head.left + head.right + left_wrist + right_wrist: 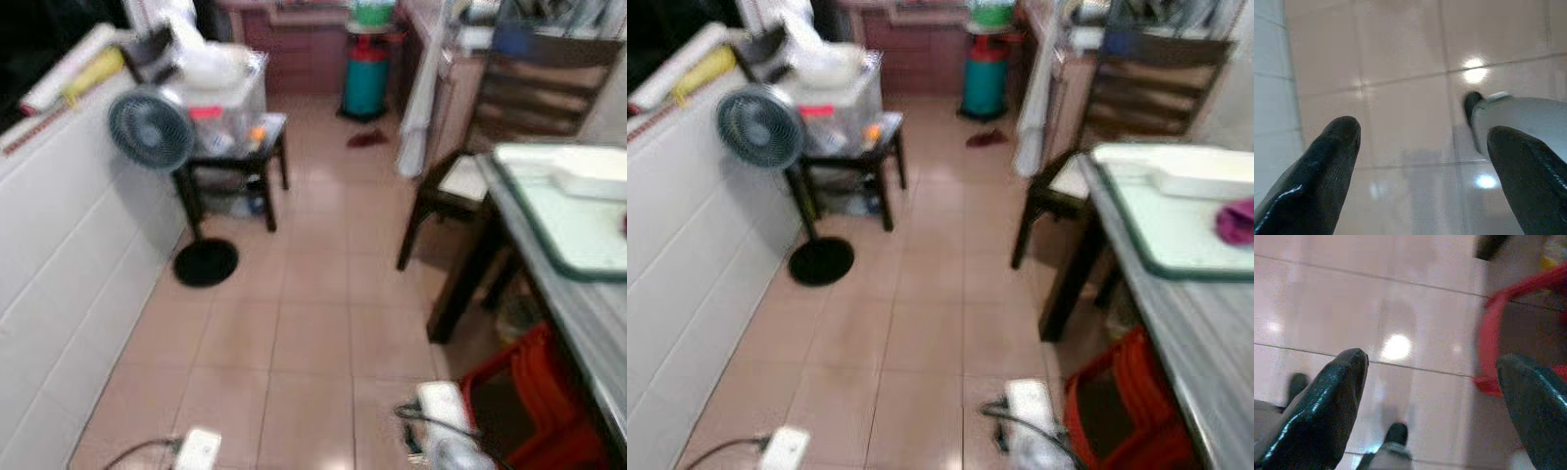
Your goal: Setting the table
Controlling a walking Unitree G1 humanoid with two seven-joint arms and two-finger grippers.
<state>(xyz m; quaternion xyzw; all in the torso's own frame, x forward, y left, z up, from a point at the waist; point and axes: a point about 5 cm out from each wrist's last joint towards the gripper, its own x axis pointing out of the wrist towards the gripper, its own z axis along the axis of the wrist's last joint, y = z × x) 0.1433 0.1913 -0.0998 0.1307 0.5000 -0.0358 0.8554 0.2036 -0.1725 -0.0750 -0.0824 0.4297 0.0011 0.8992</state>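
— Two pincers, what are they doing?

— Left pincer (1420,161) and right pincer (1430,401) both hang low over the tiled floor (294,323), fingers spread wide, holding nothing; probably idle while the robot walks.

— Where is the table setting?

— At three o'clock: one surface (1205,333) carrying one pale green tray (1156,230), one white dish (1205,181) and one purple cloth (1236,220).

— Anything else?

— One chair (490,147) at one o'clock, one fan (152,132) at ten o'clock, one red stool (539,392) under the surface.
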